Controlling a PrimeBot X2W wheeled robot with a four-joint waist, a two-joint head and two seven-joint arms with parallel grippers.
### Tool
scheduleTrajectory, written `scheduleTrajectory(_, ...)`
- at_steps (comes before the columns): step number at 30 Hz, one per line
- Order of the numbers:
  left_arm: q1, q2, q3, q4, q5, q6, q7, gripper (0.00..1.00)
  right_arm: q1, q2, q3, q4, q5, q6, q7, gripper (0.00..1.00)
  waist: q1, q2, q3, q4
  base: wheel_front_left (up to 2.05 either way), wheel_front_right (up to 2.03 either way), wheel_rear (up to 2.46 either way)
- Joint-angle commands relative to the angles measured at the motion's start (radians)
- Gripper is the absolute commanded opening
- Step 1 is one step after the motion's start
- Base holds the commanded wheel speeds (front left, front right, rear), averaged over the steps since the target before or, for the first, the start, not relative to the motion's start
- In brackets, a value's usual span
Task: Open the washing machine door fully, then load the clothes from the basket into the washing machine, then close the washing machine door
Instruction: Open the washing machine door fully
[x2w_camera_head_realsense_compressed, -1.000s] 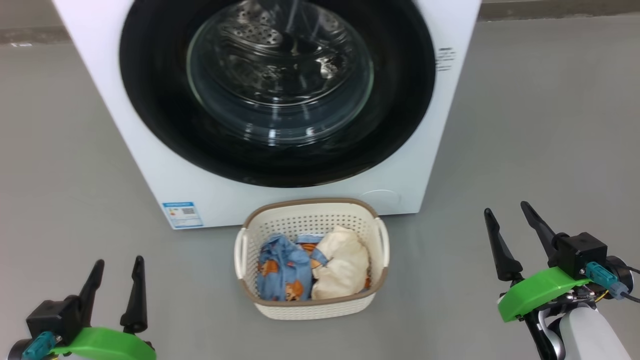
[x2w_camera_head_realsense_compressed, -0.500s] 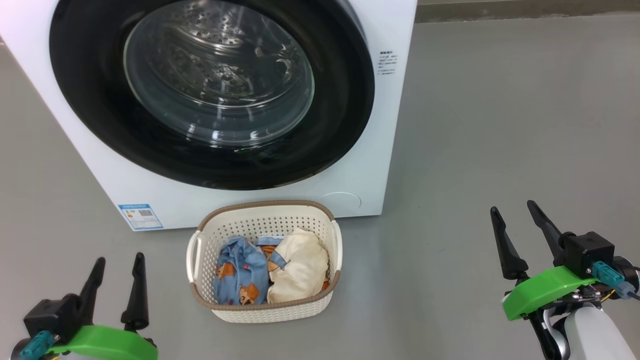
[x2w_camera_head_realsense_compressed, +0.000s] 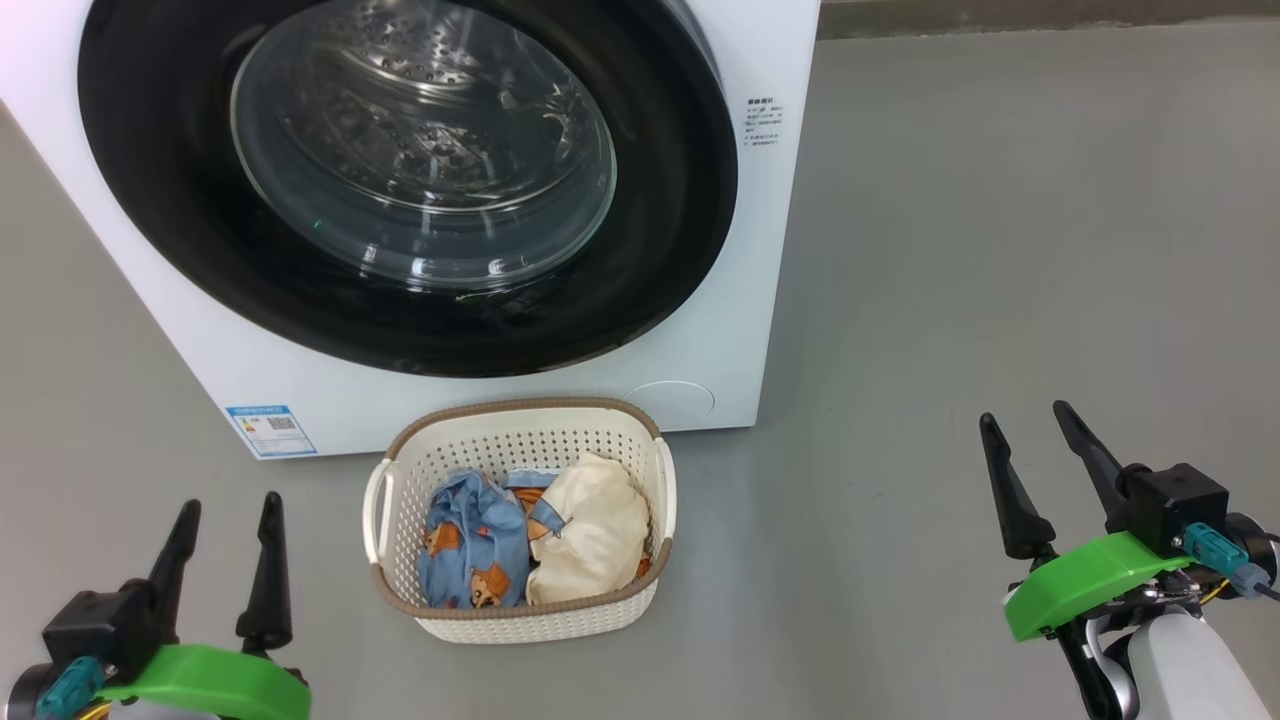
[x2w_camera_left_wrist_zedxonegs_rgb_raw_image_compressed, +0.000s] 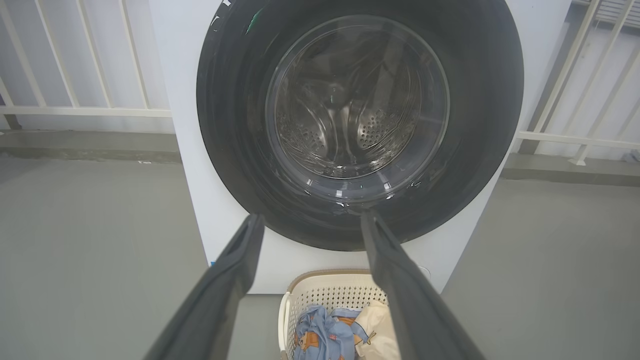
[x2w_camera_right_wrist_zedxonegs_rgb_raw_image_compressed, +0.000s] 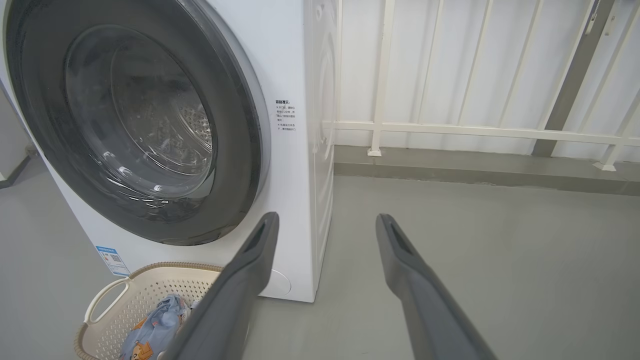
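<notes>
Apparently shut, washing machine door (x2w_camera_head_realsense_compressed: 405, 170), glossy black, clear glass bulging centrally

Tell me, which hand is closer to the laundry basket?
Left. The left hand is just left of the basket; the right hand is far off to its right.

We count one big white front-loading washing machine (x2w_camera_head_realsense_compressed: 770, 300), carrying one round glossy black door (x2w_camera_head_realsense_compressed: 690, 200) and one small blue label (x2w_camera_head_realsense_compressed: 270, 430). One cream-white perforated plastic basket (x2w_camera_head_realsense_compressed: 520, 625), with two white side handles (x2w_camera_head_realsense_compressed: 374, 500). Garments in it: two, namely one light blue printed garment (x2w_camera_head_realsense_compressed: 465, 555) and one cream-white garment (x2w_camera_head_realsense_compressed: 590, 530). Claws: two, the left claw (x2w_camera_head_realsense_compressed: 228, 505) and the right claw (x2w_camera_head_realsense_compressed: 1022, 414); two long dark fingers (x2w_camera_head_realsense_compressed: 1010, 500) each, four in all.
</notes>
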Motion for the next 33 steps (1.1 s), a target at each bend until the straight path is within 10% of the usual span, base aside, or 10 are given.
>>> scheduleTrajectory(1,-0.039,0.019,0.039,-0.028,0.01,-0.002,-0.013,1.0,-0.028,-0.002,0.025,-0.026,0.008,0.002,-0.012,1.0,0.0,-0.0001,-0.001,0.0,0.0,0.0,0.0)
scheduleTrajectory(33,-0.037,0.005,0.038,-0.063,0.032,-0.002,-0.013,1.0,-0.064,0.014,0.0,-0.053,0.041,0.002,-0.012,1.0,0.0,-0.0001,0.028,0.016,0.0,0.0,0.0)
